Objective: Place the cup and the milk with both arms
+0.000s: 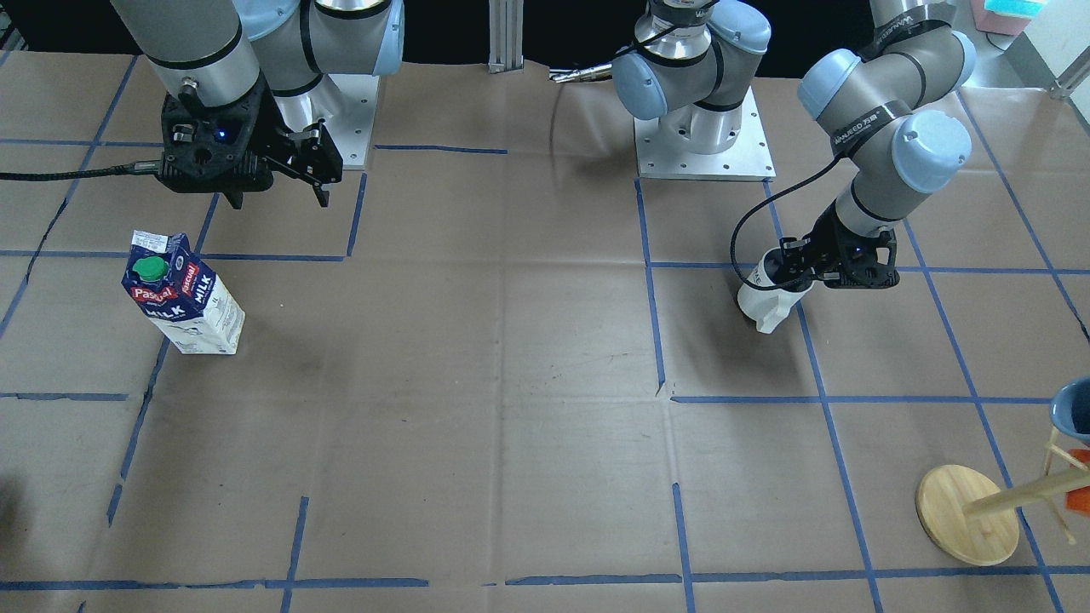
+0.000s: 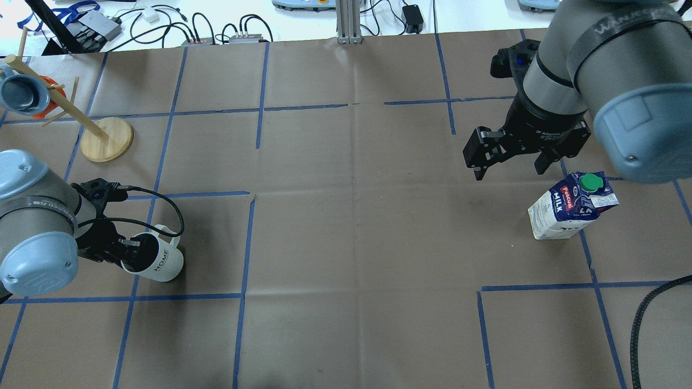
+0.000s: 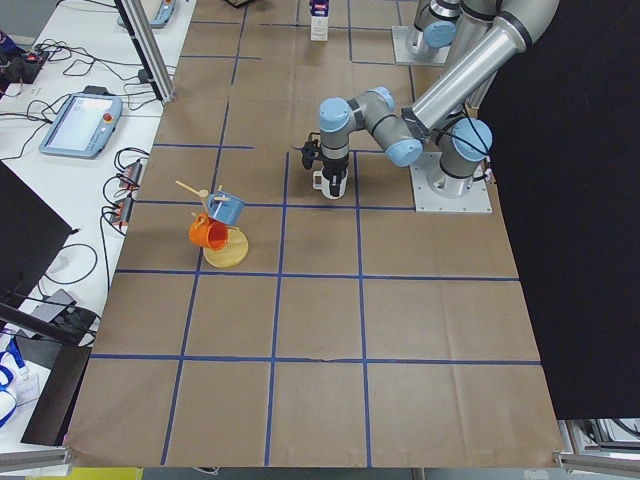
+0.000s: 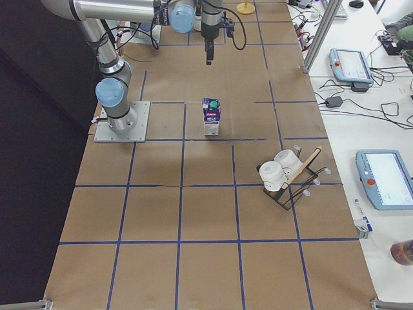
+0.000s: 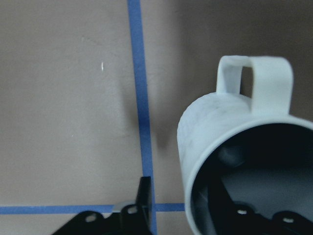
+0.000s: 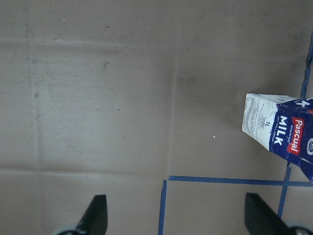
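My left gripper (image 2: 132, 251) is closing on the rim of the white cup (image 2: 159, 263), with one finger inside and one outside. The cup is upright, handle away from the gripper (image 5: 190, 205). I cannot tell whether it touches the paper. The cup also shows in the front view (image 1: 771, 298). The milk carton (image 2: 567, 208) stands upright on the table, green cap on top (image 1: 183, 298). My right gripper (image 2: 511, 162) is open and empty, raised above the table beside the carton (image 6: 283, 134), not touching it.
The brown paper table cover carries a grid of blue tape lines (image 2: 246, 243). A wooden mug tree (image 2: 106, 139) holding a blue cup (image 2: 19, 93) and an orange one stands near the left arm's side. A rack with white cups (image 4: 284, 171) sits farther out.
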